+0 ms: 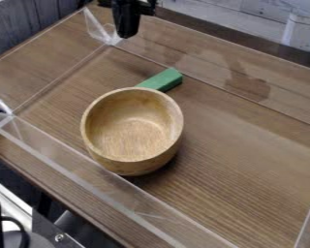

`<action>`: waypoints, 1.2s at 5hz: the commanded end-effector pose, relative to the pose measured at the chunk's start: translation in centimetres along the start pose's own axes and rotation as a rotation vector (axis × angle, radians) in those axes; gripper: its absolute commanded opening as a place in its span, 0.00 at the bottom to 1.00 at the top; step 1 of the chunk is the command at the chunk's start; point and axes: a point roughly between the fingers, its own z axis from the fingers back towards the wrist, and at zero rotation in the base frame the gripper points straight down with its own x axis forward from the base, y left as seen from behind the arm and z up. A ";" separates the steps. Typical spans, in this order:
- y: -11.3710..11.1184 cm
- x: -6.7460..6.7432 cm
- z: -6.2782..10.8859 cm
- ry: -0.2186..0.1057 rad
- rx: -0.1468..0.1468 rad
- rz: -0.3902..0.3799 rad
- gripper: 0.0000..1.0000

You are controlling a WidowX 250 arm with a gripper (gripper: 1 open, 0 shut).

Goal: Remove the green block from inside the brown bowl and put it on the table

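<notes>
On the left half of the table [242,160], the brown bowl [132,140] sits upright, its thick, rounded rim turned toward the view. The wood is light brown with fine visible grain, and its round wall curves down to a smooth, paler floor.

Just beyond the bowl's far rim, slightly to the right, the green block [163,81] lies flat on the tabletop, outside the bowl. It is a small, elongated rectangular piece with straight edges and a matte-looking surface. Its left end runs in behind the rim, so whether the two touch cannot be told.

The tabletop is brown wood grain with long plank lines running diagonally. A low clear plastic wall [86,184] edges the near left side, passing close to the bowl, with bright reflections along its edges. To the right of the bowl and block, a broad stretch of planks gives room for sideways movement.

At the far left, the dark gripper [125,21] hangs well apart from both bowl and block, its fingers together. A stretch of wood lies between it and the block.
</notes>
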 end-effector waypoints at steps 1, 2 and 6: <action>0.7 0.0 0.0 -0.030 0.020 -0.026 0.00; 1.6 -0.2 -2.5 -0.007 0.013 -0.042 0.00; 2.1 0.7 -2.2 -0.050 -0.070 -0.076 0.00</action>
